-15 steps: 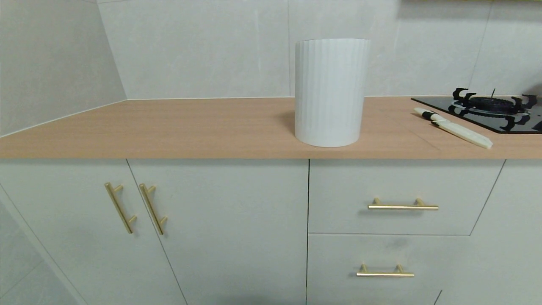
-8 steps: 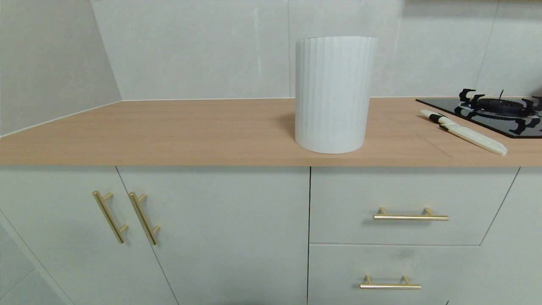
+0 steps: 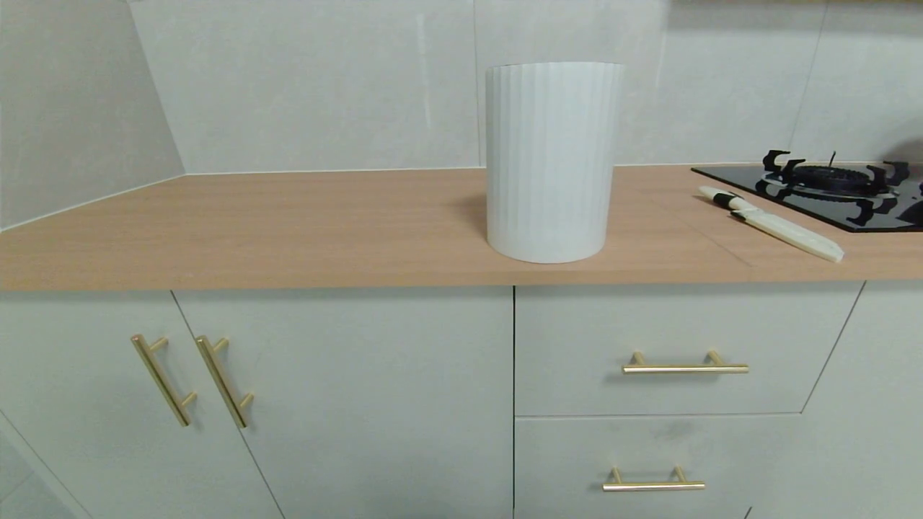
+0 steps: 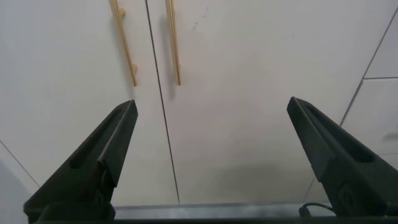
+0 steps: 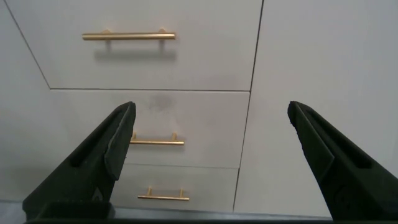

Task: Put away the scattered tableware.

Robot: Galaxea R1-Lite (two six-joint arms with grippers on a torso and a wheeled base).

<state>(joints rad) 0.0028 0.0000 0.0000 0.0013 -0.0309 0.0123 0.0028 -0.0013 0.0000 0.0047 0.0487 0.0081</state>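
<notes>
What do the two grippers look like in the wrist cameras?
The left gripper and right gripper look alike: each has two matte black, wedge-shaped fingers tapering to blunt tips. A thin dark cable shows at the left one's base.

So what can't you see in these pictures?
Inside the tall white ribbed container: head view, its own wall hides it.
The black gas stove: head view, cut off by the right edge.
Inside the pale cabinet drawers: every view, shut fronts hide it.
</notes>
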